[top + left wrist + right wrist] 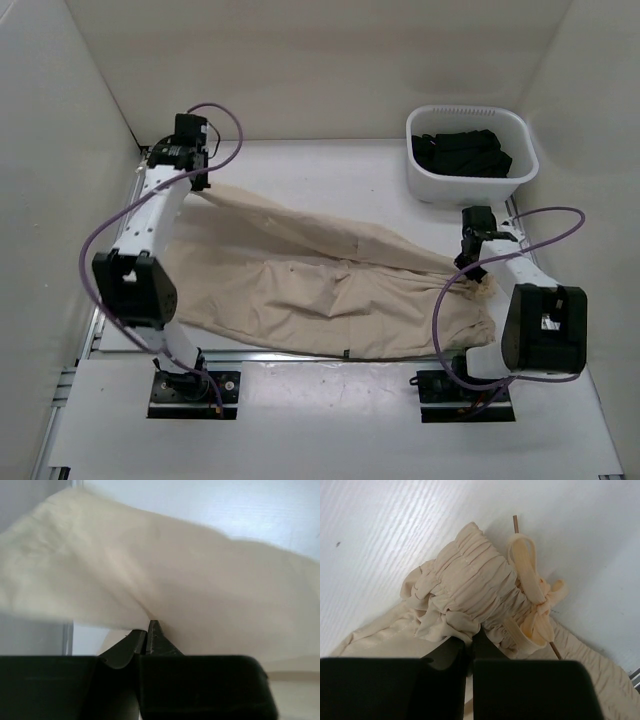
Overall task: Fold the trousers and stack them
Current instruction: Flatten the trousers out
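Observation:
The beige trousers (320, 285) lie spread across the table, legs running to the far left, gathered waist at the right. My left gripper (203, 186) is shut on the end of a trouser leg; in the left wrist view the cloth (170, 575) rises taut from the closed fingertips (154, 630). My right gripper (470, 275) is shut on the bunched waistband (470, 590), whose drawstring bow (535, 600) lies just to the right of the grip.
A white basket (515, 175) holding a black garment (462, 152) stands at the back right, just beyond the right arm. White walls close the table on the left, back and right. Purple cables loop from both arms.

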Controlling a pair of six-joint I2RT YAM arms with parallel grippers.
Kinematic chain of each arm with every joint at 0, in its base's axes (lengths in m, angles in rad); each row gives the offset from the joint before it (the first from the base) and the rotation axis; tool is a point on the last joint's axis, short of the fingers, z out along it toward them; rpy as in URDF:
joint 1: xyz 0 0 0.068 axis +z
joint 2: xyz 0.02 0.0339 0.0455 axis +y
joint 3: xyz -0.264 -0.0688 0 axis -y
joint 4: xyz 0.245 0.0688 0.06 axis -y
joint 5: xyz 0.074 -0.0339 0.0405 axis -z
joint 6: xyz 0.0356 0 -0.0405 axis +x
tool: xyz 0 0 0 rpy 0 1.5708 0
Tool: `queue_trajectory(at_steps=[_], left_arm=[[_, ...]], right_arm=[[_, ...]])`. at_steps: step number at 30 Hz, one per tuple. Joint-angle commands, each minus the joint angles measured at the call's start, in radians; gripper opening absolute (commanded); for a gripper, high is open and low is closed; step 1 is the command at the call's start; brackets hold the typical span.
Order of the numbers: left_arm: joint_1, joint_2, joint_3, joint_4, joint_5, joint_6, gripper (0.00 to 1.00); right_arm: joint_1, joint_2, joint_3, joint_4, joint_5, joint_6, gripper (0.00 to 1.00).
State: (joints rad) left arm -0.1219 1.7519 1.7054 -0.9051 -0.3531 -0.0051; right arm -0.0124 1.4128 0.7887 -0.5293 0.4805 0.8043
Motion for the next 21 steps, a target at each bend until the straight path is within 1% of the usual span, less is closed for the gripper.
queue_trajectory(at_steps=[1, 3, 4, 6, 7, 9, 11, 13, 16, 17, 18, 19, 20, 21], left_arm=[[-0.042, -0.109, -0.146, -0.046, -0.145, 0.005, 0.14], [-0.042, -0.167, -0.191, -0.058, -0.2, 0.005, 0.14], [-0.023, -0.187, -0.22, -0.069, -0.257, 0.005, 0.14], [0.007, -0.224, -0.233, -0.069, -0.296, 0.005, 0.14], [0.042, -0.254, -0.233, -0.081, -0.311, 0.005, 0.14], [0.068, -0.279, -0.233, -0.096, -0.337, 0.005, 0.14], [0.077, -0.289, -0.218, -0.107, -0.374, 0.005, 0.14], [0.088, -0.289, -0.184, -0.107, -0.374, 0.005, 0.14], [0.119, -0.166, -0.071, -0.092, -0.302, 0.005, 0.14], [0.119, -0.064, -0.037, -0.083, -0.287, 0.005, 0.14], [0.119, -0.005, 0.043, -0.083, -0.264, 0.005, 0.14], [0.119, 0.056, 0.09, -0.083, -0.251, 0.005, 0.14], [0.119, 0.181, 0.139, -0.083, -0.242, 0.005, 0.14], [0.119, 0.246, 0.246, -0.083, -0.242, 0.005, 0.16]], right_arm=[[0.041, -0.049, 0.043, -0.055, 0.059, -0.051, 0.0], [0.067, -0.06, 0.078, -0.115, 0.087, -0.06, 0.0], [0.078, -0.073, 0.095, -0.139, 0.102, -0.069, 0.0], [0.078, -0.104, 0.119, -0.202, 0.13, -0.07, 0.0], [0.078, -0.147, 0.129, -0.213, 0.13, -0.082, 0.0], [0.078, -0.213, 0.129, -0.238, 0.13, -0.091, 0.0], [0.078, -0.244, 0.141, -0.248, 0.13, -0.091, 0.0], [0.078, -0.255, 0.171, -0.248, 0.13, -0.1, 0.0], [0.078, -0.183, 0.22, -0.21, 0.13, -0.125, 0.0], [0.078, -0.151, 0.242, -0.199, 0.13, -0.146, 0.0], [0.078, -0.074, 0.268, -0.187, 0.13, -0.146, 0.0], [0.078, -0.031, 0.293, -0.187, 0.139, -0.146, 0.0], [0.078, 0.009, 0.319, -0.187, 0.148, -0.146, 0.0], [0.078, 0.09, 0.372, -0.187, 0.162, -0.146, 0.0]])
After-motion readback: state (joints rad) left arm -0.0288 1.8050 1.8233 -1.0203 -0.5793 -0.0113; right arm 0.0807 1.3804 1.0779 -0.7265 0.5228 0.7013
